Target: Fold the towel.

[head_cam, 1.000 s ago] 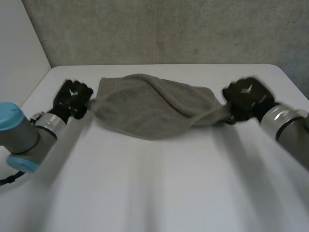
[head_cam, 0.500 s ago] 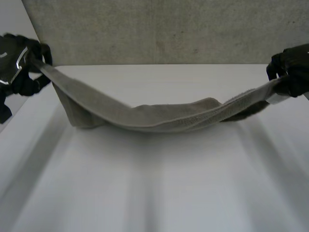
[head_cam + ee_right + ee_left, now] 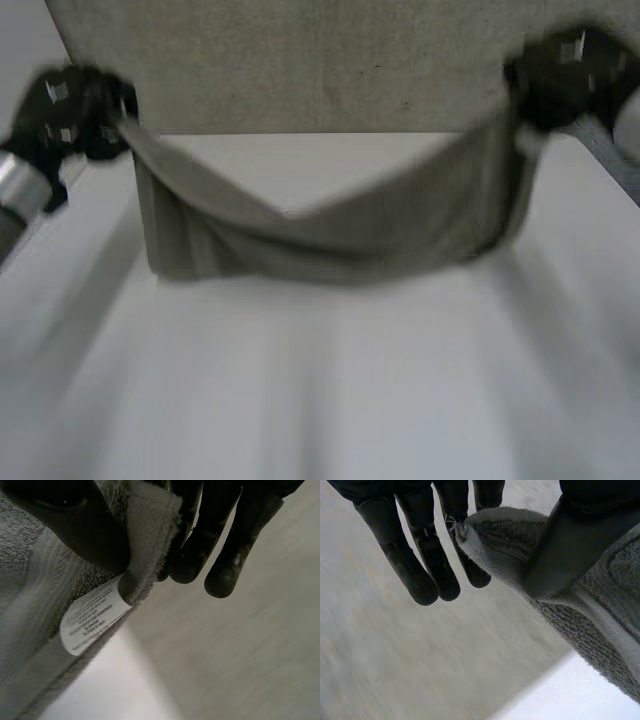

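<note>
Hanging between the two hands, the towel (image 3: 330, 235) is held up over the white worktop (image 3: 300, 400). Its upper edge sags in a deep curve at the middle and the rest drapes down in loose folds. Whether the lower edge touches the worktop cannot be told. The left hand (image 3: 72, 108) has one upper corner and the right hand (image 3: 568, 72) the other, raised and well apart. In the left wrist view the thumb clamps the corner against the nearer fingers, while the remaining fingers (image 3: 420, 565) are straight and bare beside it. In the right wrist view the thumb likewise presses the hemmed corner against the fingers, with a white care label (image 3: 92, 616) just beside the thumb tip.

The cloth looks like thick looped terry: soft, limp and without any stiffness of its own. It seems light enough for a pinch grip, yet heavy enough to sag wherever nothing supports it. Its nap should give good friction, so slipping seems a small risk; an uneven hang is the likelier trouble. Corners and hemmed edges look like the best places to take hold, since the hem offers a firmer ridge than the pile.

By count: one towel, one label, one worktop, and two hands, each closed on one corner.
</note>
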